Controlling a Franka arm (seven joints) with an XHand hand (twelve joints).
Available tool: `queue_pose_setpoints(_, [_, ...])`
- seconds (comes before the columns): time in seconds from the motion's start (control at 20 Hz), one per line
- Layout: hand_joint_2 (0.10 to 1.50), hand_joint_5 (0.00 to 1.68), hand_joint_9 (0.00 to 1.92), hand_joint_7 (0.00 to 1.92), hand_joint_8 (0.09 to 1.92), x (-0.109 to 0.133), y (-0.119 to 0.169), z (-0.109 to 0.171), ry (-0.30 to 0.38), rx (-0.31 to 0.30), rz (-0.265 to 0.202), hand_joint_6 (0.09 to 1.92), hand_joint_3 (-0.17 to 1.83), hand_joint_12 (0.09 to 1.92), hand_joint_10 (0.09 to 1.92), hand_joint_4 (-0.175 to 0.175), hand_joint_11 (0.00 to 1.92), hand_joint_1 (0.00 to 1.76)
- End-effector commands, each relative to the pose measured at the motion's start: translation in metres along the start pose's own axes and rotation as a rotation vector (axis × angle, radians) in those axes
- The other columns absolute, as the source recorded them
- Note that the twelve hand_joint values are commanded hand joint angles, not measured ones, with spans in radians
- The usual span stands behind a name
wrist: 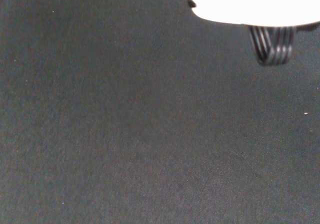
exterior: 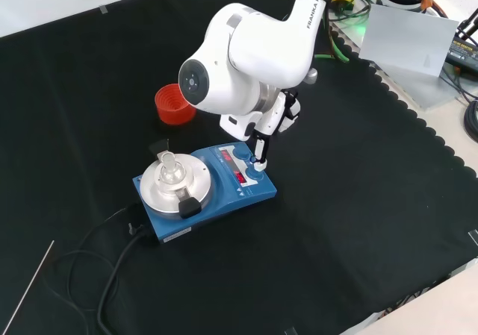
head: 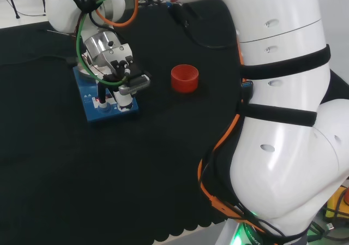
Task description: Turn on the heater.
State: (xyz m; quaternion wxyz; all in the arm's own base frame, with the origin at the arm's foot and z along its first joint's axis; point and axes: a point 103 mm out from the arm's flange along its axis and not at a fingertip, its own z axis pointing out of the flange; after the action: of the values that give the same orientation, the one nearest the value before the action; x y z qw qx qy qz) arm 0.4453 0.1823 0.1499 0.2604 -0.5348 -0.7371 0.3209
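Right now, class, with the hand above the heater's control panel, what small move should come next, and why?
Probably a short press straight down. In the front view a straight finger of the hand points at the front panel of the blue heater, with its tip at the controls; whether it already touches them I cannot tell.

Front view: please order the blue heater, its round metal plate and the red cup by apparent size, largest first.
1. Blue heater
2. Round metal plate
3. Red cup, partly hidden behind the arm and farther from the camera, so its rank is less sure.
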Motion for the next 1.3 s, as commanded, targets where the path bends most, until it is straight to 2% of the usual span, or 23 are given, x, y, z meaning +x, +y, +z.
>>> queue_pose_setpoints(0.05, [0.44, 0.48, 1.92, 1.86, 1.81, -0.001, 0.0, 0.0, 0.005, -0.002, -0.002, 0.1, 1.46, 1.59, 1.74, -0.052, 1.87, 1.64])
queue_pose_setpoints(0.1, [0.44, 0.48, 1.92, 1.86, 1.81, 0.0, 0.0, 0.0, 0.039, -0.024, -0.065, 0.1, 1.46, 1.59, 1.74, -0.052, 1.87, 1.64])
queue_pose_setpoints(0.15, [0.44, 0.48, 1.92, 1.86, 1.81, 0.0, 0.0, 0.0, 0.035, -0.023, -0.071, 0.1, 1.46, 1.59, 1.74, -0.052, 1.87, 1.64])
queue_pose_setpoints(0.3, [0.44, 0.48, 1.92, 1.86, 1.81, -0.003, 0.001, 0.002, 0.056, -0.01, -0.053, 0.1, 1.46, 1.59, 1.74, -0.052, 1.87, 1.64])
queue_pose_setpoints(0.5, [0.44, 0.48, 1.92, 1.86, 1.81, -0.02, 0.007, 0.015, 0.058, -0.014, -0.03, 0.1, 1.46, 1.58, 1.74, -0.052, 1.87, 1.64])
queue_pose_setpoints(0.65, [0.44, 0.49, 1.92, 1.86, 1.81, -0.012, 0.009, 0.014, 0.034, 0.003, -0.014, 0.1, 1.46, 1.58, 1.74, -0.052, 1.87, 1.64])
queue_pose_setpoints(1.05, [0.44, 0.49, 1.92, 1.86, 1.81, -0.016, 0.009, 0.011, 0.054, 0.001, -0.023, 0.1, 1.46, 1.58, 1.74, -0.052, 1.87, 1.64])
queue_pose_setpoints(1.15, [0.44, 0.49, 1.92, 1.86, 1.81, -0.012, 0.01, 0.011, 0.046, 0.0, -0.009, 0.1, 1.46, 1.58, 1.74, -0.052, 1.87, 1.64])
queue_pose_setpoints(1.25, [0.44, 0.49, 1.92, 1.86, 1.81, -0.012, 0.009, 0.01, 0.039, -0.003, -0.011, 0.1, 1.46, 1.58, 1.74, -0.051, 1.87, 1.64])
queue_pose_setpoints(1.3, [0.44, 0.49, 1.92, 1.86, 1.81, -0.012, 0.008, 0.009, 0.059, -0.02, -0.027, 0.1, 1.46, 1.58, 1.74, -0.051, 1.87, 1.64])
